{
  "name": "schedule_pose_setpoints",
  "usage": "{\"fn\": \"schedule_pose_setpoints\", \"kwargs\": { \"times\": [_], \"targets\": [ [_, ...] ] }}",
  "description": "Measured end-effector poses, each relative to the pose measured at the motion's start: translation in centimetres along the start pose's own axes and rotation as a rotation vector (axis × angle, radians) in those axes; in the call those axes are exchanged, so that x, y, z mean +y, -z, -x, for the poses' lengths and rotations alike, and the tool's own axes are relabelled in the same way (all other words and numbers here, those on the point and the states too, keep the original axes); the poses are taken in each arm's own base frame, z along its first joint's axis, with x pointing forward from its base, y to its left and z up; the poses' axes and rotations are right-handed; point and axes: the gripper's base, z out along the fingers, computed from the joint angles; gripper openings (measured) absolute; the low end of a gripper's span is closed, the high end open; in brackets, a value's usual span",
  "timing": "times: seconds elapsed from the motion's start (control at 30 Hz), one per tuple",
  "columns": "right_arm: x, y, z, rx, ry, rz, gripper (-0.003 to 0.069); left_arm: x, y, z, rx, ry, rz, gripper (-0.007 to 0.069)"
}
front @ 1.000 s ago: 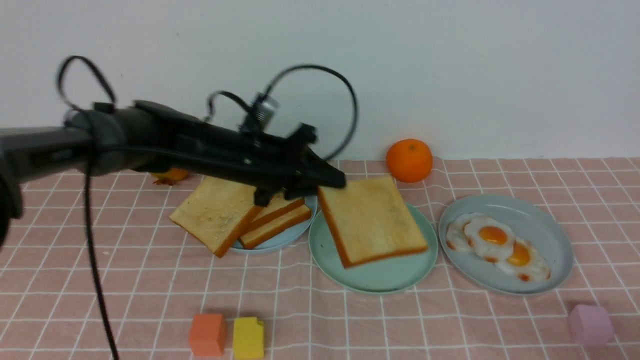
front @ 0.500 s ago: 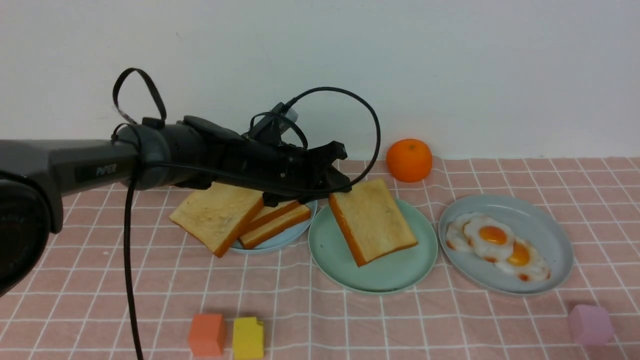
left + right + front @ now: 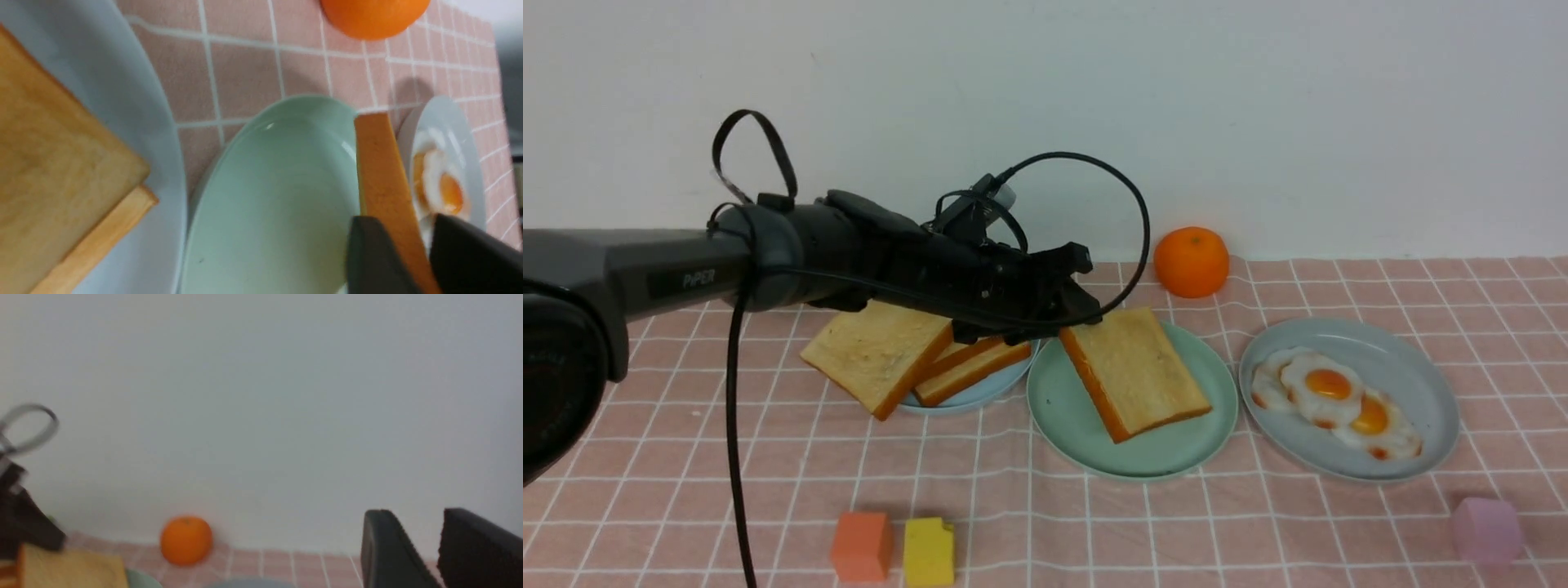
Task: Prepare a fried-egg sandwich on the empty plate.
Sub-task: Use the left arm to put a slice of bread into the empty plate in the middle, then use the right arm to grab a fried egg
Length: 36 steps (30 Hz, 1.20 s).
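While resting on mint-green plate (image 3: 1062, 408), toast slice (image 3: 1135, 367) tan, crust orange-brown.

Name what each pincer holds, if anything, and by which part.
The left pincer straddles the toast slice at its far crust edge; whether it grips cannot be told. The right pincer is open and holds nothing.

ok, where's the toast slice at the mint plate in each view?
Front: toast slice mid-frame over the mint plate, back corner at the left end effector.
Left wrist: edge-on, its crust between that end effector's fingers.
Right wrist: cropped tan slab beside the orange.
Shared landmark: the orange, in all three.
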Motion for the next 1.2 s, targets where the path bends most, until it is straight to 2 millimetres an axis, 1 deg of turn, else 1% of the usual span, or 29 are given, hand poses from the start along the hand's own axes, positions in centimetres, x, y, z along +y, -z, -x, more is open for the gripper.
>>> {"fn": "schedule_pose_setpoints", "kwargs": {
  "times": [0.1, 0.17, 0.23, 0.27, 0.33, 0.43, 0.47, 0.5, 0.53, 0.57, 0.6, 0.63, 0.7, 0.77, 0.8, 0.83, 0.87, 0.97, 1.0, 1.03, 1.1, 1.13, 1.17, 1.2],
  "targets": [
    [0.3, 0.0, 0.5, -0.053, 0.006, 0.029, 0.0239, 0.2, 0.0, -0.2, 0.022, -0.031, 0.026, 0.0457],
    [0.5, 0.1, 0.9, -0.099, -0.002, 0.054, 0.0239, 0.2, 0.3, -0.3, 0.039, -0.081, 0.051, 0.056],
    [0.7, 0.1, 1.3, -0.143, -0.031, 0.078, 0.0239, -0.1, 0.9, -0.2, 0.049, -0.142, 0.072, 0.0628],
    [0.8, 0.2, 1.6, -0.172, -0.061, 0.091, 0.0239, -0.5, 1.3, 0.0, 0.05, -0.175, 0.078, 0.0647],
    [0.8, 0.2, 1.9, -0.205, -0.112, 0.103, 0.0239, -1.0, 1.9, 0.2, 0.045, -0.21, 0.085, 0.066],
    [0.2, 0.2, 3.9, -0.25, -0.282, 0.074, 0.0239, -3.3, 4.4, 1.4, 0.017, -0.311, 0.112, 0.066],
    [-0.1, 0.1, 4.9, -0.264, -0.319, 0.061, 0.0239, -4.0, 5.2, 1.8, 0.006, -0.332, 0.117, 0.0654],
    [-0.3, 0.1, 5.3, -0.263, -0.339, 0.052, 0.0239, -4.3, 5.6, 1.9, 0.002, -0.341, 0.119, 0.0651],
    [-0.9, -0.2, 7.1, -0.249, -0.414, 0.013, 0.0239, -5.5, 6.9, 2.5, -0.007, -0.363, 0.133, 0.0636],
    [-1.6, -0.7, 8.7, -0.193, -0.479, -0.041, 0.0239, -6.5, 8.1, 2.8, -0.004, -0.398, 0.151, 0.0615],
    [-1.6, -0.7, 9.1, -0.2, -0.484, -0.041, 0.0239, -6.6, 8.3, 2.9, -0.008, -0.393, 0.15, 0.0612],
    [-2.3, -1.5, 10.6, -0.1, -0.55, -0.108, 0.0239, -8.0, 10.1, 3.2, 0.003, -0.433, 0.177, 0.0582],
    [-2.9, -2.4, 12.2, -0.007, -0.583, -0.16, 0.0239, -9.0, 11.8, 3.4, 0.019, -0.457, 0.206, 0.0548],
    [-3.6, -3.8, 12.9, 0.174, -0.595, -0.247, 0.0239, -10.2, 14.0, 3.3, 0.03, -0.479, 0.241, 0.05],
    [-3.9, -4.6, 12.9, 0.255, -0.59, -0.283, 0.0239, -10.9, 15.4, 3.2, 0.025, -0.487, 0.255, 0.0475],
    [-4.2, -5.5, 12.6, 0.343, -0.57, -0.321, 0.0239, -11.5, 16.6, 3.0, 0.022, -0.489, 0.267, 0.0442],
    [-4.3, -6.0, 12.3, 0.381, -0.553, -0.336, 0.0239, -11.9, 17.6, 2.8, 0.021, -0.491, 0.275, 0.0424],
    [-4.4, -8.2, 10.4, 0.521, -0.535, -0.362, 0.0239, -13.6, 21.4, 1.6, -0.001, -0.501, 0.279, 0.0323],
    [-4.4, -8.3, 10.3, 0.526, -0.536, -0.361, 0.0239, -13.5, 21.4, 1.6, 0.003, -0.498, 0.28, 0.0316],
    [-4.1, -9.5, 9.1, 0.578, -0.562, -0.348, 0.0239, -14.2, 23.2, 0.7, -0.013, -0.503, 0.272, 0.0263],
    [-3.5, -10.5, 8.0, 0.618, -0.621, -0.326, 0.0239, -14.4, 24.7, -0.5, -0.014, -0.506, 0.269, 0.0208],
    [-3.0, -11.2, 7.1, 0.67, -0.667, -0.315, 0.0239, -14.5, 25.8, -1.4, -0.022, -0.509, 0.265, 0.0176],
    [-2.6, -11.8, 6.4, 0.711, -0.714, -0.309, 0.0239, -14.3, 26.5, -2.2, -0.025, -0.51, 0.266, 0.0153],
    [-2.3, -12.2, 5.8, 0.744, -0.746, -0.308, 0.0239, -13.9, 26.8, -2.9, -0.021, -0.505, 0.269, 0.0137]
  ]
}}
